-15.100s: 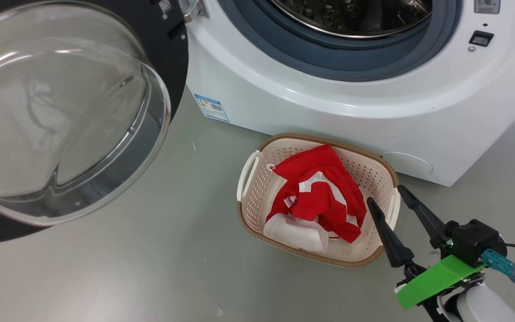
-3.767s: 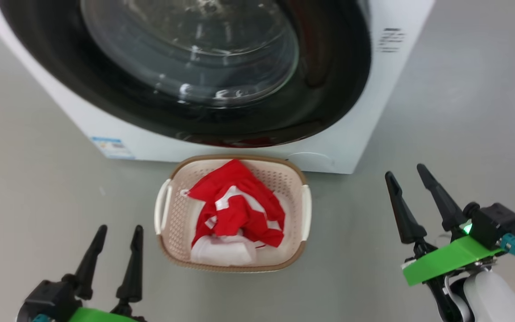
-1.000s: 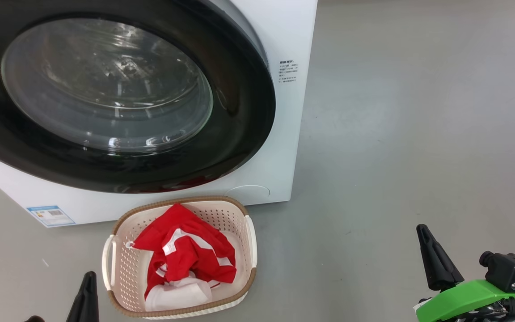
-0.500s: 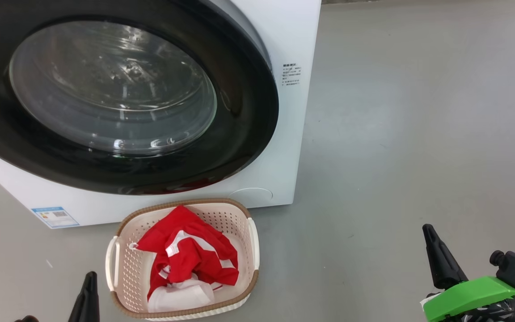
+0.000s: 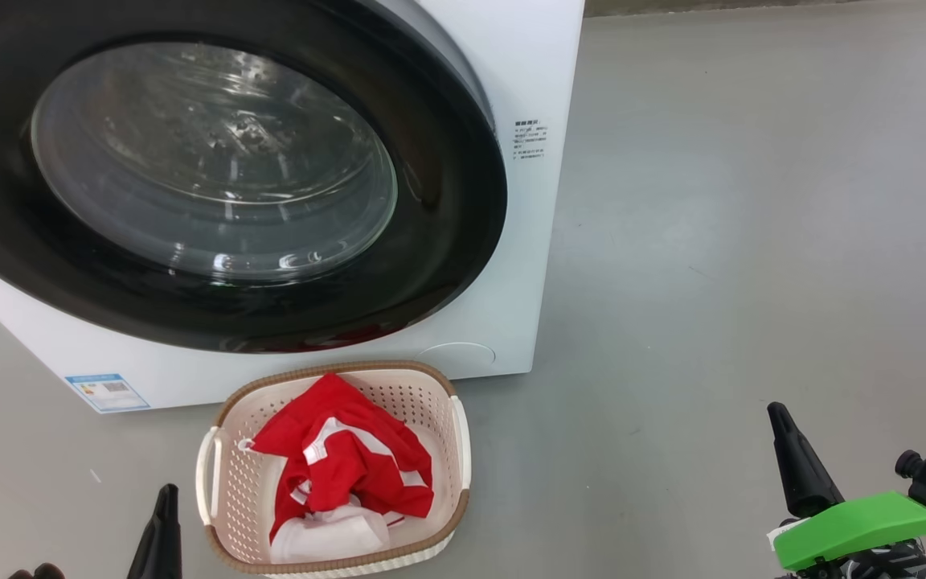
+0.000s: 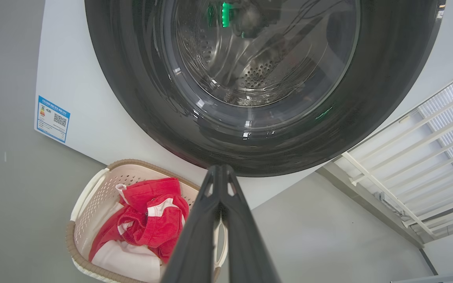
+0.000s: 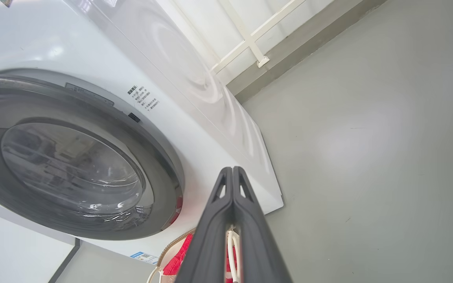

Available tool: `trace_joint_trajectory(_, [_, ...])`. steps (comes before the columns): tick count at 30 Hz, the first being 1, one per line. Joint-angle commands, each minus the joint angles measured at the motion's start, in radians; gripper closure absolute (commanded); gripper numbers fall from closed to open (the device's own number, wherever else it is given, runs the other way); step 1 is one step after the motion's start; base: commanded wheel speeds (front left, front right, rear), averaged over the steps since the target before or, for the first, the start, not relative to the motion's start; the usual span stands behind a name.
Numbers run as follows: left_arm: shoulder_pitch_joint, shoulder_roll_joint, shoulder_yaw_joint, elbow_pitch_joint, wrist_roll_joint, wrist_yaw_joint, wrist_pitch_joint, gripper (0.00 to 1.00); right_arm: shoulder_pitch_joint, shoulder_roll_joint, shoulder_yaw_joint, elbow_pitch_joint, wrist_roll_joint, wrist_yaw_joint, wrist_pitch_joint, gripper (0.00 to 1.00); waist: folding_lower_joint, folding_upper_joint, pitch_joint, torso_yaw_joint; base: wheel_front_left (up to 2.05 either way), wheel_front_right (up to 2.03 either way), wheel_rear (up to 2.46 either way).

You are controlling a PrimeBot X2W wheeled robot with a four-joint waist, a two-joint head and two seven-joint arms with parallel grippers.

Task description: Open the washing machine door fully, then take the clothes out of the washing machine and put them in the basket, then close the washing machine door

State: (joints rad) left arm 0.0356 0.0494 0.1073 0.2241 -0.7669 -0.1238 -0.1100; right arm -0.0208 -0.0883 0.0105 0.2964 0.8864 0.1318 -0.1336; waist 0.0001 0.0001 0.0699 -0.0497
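The washing machine door (image 5: 439, 241) lies shut against the white washing machine (image 5: 539, 72), its glass bowl facing me. On the floor just before the machine stands the basket (image 5: 350, 368) with the red and white clothes (image 5: 342, 458) piled inside. My left gripper (image 5: 165, 492) sits low, just left of the basket, and my right gripper (image 5: 776, 412) is far off at the lower right. In the left wrist view my left gripper (image 6: 218, 168) is shut and empty, above the basket (image 6: 89, 200), pointing at the door (image 6: 250, 59). My right gripper (image 7: 232, 169) is also shut on nothing.
A small blue label (image 5: 107, 392) marks the machine's lower left corner. Bare grey floor (image 5: 752, 241) spreads out to the machine's right. A white barred frame (image 6: 419, 157) stands along the wall beside the machine.
The door, wide open fifteen seconds ago, is now shut. Both grippers, open a few seconds back, now have their fingers together. Over the last second only the camera has shifted a little.
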Motion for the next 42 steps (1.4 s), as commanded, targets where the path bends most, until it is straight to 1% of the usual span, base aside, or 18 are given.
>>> trace_joint_trajectory(1, [-0.041,0.010,0.013,-0.019,-0.032,-0.003,0.007,1.00,-0.032,-0.007,-0.004,-0.029,0.034,0.000,0.008,1.00,-0.0001,-0.0001,-0.002,0.001,0.00,0.00,0.00])
trace_joint_trajectory(42, [-0.097,0.005,0.010,0.003,-0.471,-0.005,0.125,1.00,-0.061,0.008,-0.056,-0.042,0.419,-0.001,0.127,1.00,-0.0001,-0.0001,-0.037,0.028,0.00,0.00,0.00])
